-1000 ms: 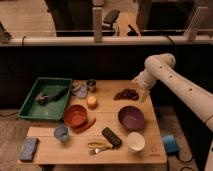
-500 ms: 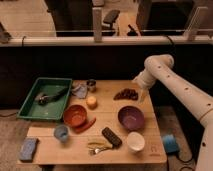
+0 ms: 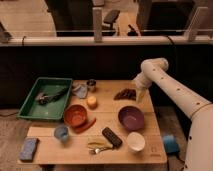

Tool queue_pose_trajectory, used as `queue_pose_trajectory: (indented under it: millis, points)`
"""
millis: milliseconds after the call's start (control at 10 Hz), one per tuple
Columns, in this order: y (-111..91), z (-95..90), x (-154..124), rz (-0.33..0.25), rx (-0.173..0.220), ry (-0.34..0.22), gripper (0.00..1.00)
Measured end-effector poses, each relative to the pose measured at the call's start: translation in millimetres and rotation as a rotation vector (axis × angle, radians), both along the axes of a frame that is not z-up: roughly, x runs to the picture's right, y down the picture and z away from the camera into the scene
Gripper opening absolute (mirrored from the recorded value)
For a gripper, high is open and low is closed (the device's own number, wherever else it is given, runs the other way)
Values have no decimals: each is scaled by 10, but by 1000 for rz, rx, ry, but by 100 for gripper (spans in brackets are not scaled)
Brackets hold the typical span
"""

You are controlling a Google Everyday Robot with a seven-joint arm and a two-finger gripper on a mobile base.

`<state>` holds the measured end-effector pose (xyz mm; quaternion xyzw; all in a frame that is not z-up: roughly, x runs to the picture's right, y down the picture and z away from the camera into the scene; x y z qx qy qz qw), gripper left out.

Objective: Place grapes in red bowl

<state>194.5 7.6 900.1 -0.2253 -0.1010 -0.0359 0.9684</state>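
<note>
The grapes (image 3: pixel 125 94), a flat dark reddish-purple bunch, lie on the wooden table (image 3: pixel 107 112) at its far right. The red bowl (image 3: pixel 75 115) stands left of centre, with nothing seen inside it. My gripper (image 3: pixel 139 96) hangs from the white arm at the right end of the bunch, well above the table, near the table's right edge.
A purple bowl (image 3: pixel 131 118) stands in front of the grapes, a white bowl (image 3: pixel 135 141) nearer still. A green tray (image 3: pixel 46 97), a yellow item (image 3: pixel 92 102), a thin red chili-like item (image 3: pixel 85 124), a black remote (image 3: pixel 112 136), a blue cup (image 3: pixel 62 132) and a blue sponge (image 3: pixel 28 148) also sit here.
</note>
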Motion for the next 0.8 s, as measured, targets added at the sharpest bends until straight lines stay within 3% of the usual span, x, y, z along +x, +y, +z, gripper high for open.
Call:
queue_pose_trajectory:
  millis: [500,800]
  points:
    - [13,314,-85,-7,-10,-12,80]
    - [90,503,-188,-19,-41,-40,80]
